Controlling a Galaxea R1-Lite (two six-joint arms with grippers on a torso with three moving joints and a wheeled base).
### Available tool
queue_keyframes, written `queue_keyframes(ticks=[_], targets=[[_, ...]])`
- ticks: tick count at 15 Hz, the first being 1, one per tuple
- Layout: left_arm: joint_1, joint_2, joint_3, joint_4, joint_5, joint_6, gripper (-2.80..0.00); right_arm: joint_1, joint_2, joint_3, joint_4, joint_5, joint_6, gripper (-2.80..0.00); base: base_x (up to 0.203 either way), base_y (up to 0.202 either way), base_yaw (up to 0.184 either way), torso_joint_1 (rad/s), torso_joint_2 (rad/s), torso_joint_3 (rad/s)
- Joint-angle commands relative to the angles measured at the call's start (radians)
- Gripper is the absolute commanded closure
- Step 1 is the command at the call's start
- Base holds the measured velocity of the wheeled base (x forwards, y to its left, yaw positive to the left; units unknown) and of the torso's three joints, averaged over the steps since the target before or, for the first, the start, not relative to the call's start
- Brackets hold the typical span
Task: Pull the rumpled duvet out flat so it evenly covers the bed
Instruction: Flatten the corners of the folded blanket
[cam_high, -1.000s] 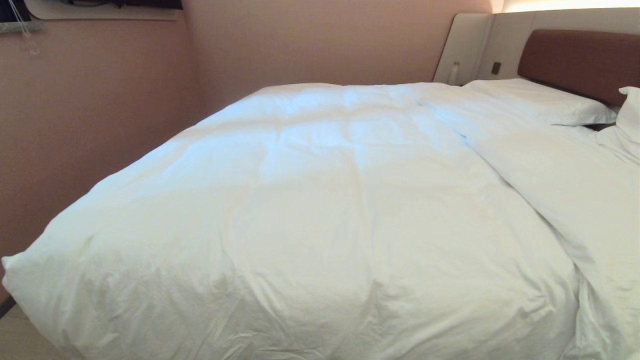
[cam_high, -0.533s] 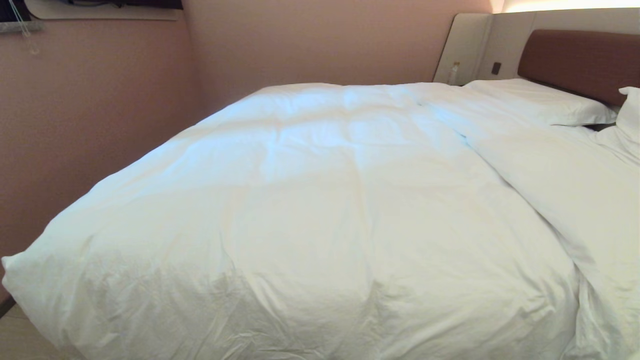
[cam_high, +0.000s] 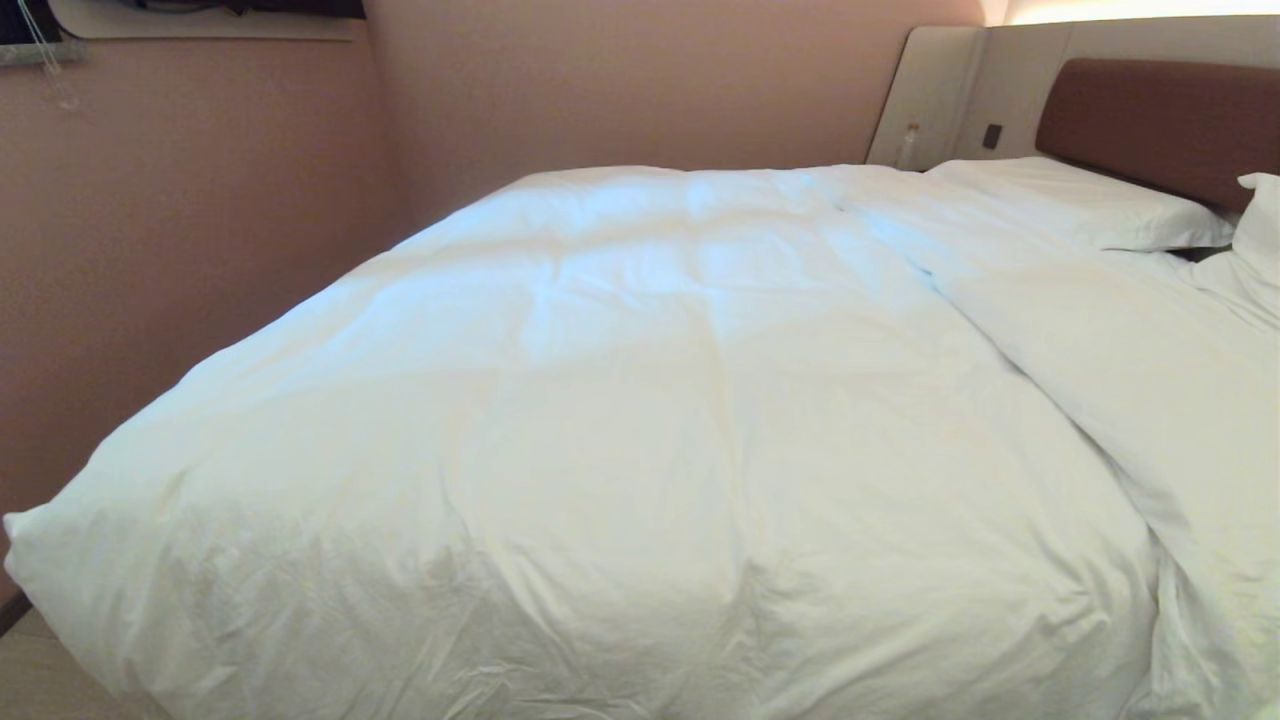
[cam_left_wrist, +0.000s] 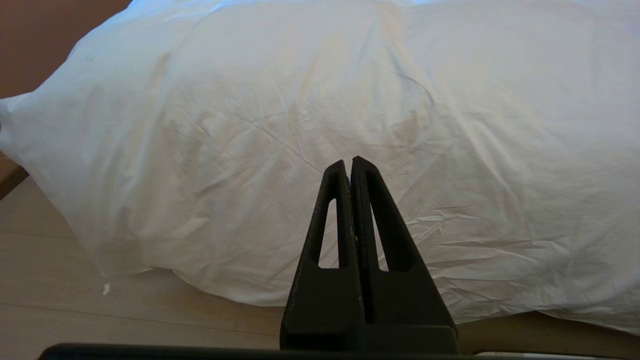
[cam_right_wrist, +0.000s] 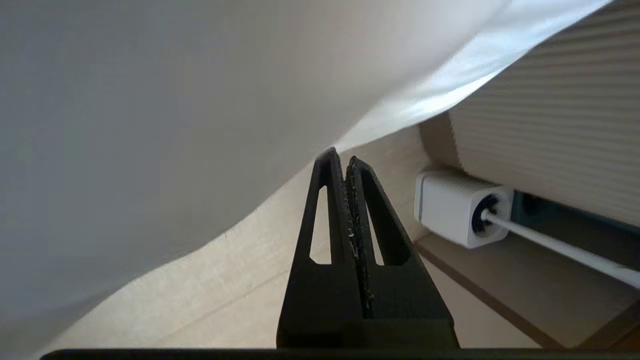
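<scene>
The puffy white duvet (cam_high: 640, 400) covers most of the bed, whose brown headboard (cam_high: 1160, 125) stands at the far right. A thick fold of the duvet (cam_high: 1150, 380) runs along the right side. Neither gripper shows in the head view. My left gripper (cam_left_wrist: 348, 161) is shut and empty, pointing at the duvet's creased near side (cam_left_wrist: 300, 100), which hangs almost to the floor. My right gripper (cam_right_wrist: 340, 157) is shut with nothing in it, low beside a hanging edge of the duvet (cam_right_wrist: 150, 100), its tips just short of the cloth.
Two white pillows (cam_high: 1080, 205) (cam_high: 1262, 230) lie by the headboard. A pink wall (cam_high: 150, 250) runs close along the bed's left side. A white plug (cam_right_wrist: 457, 207) with a cable (cam_right_wrist: 560, 247) sits under a ribbed panel (cam_right_wrist: 550, 125). Pale wood floor (cam_left_wrist: 75, 310) lies below the bed.
</scene>
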Motion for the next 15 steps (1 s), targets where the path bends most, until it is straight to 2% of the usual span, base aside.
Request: queue_keyframes(ticks=[1,7,10,13,15], targets=[[0.001,0.0,0.0,0.0,0.0,0.0,0.0,0.0,-0.064,0.005,0.011,0.051,0.024,0.0,0.0,0.0,0.0,0.0,0.0,0.0],[-0.001,0.0,0.0,0.0,0.0,-0.002,0.0,0.024,-0.166,-0.032,0.123,0.057,0.094,0.0,0.0,0.0,0.0,0.0,0.0,0.0],[0.001,0.0,0.0,0.0,0.0,-0.002,0.0,0.025,-0.191,-0.031,0.126,0.065,0.117,0.0,0.0,0.0,0.0,0.0,0.0,0.0],[-0.001,0.0,0.0,0.0,0.0,-0.002,0.0,0.024,-0.212,-0.026,0.123,0.159,0.118,0.0,0.0,0.0,0.0,0.0,0.0,0.0],[0.001,0.0,0.0,0.0,0.0,-0.002,0.0,0.023,-0.223,-0.027,0.123,0.165,0.098,0.0,0.0,0.0,0.0,0.0,0.0,0.0]])
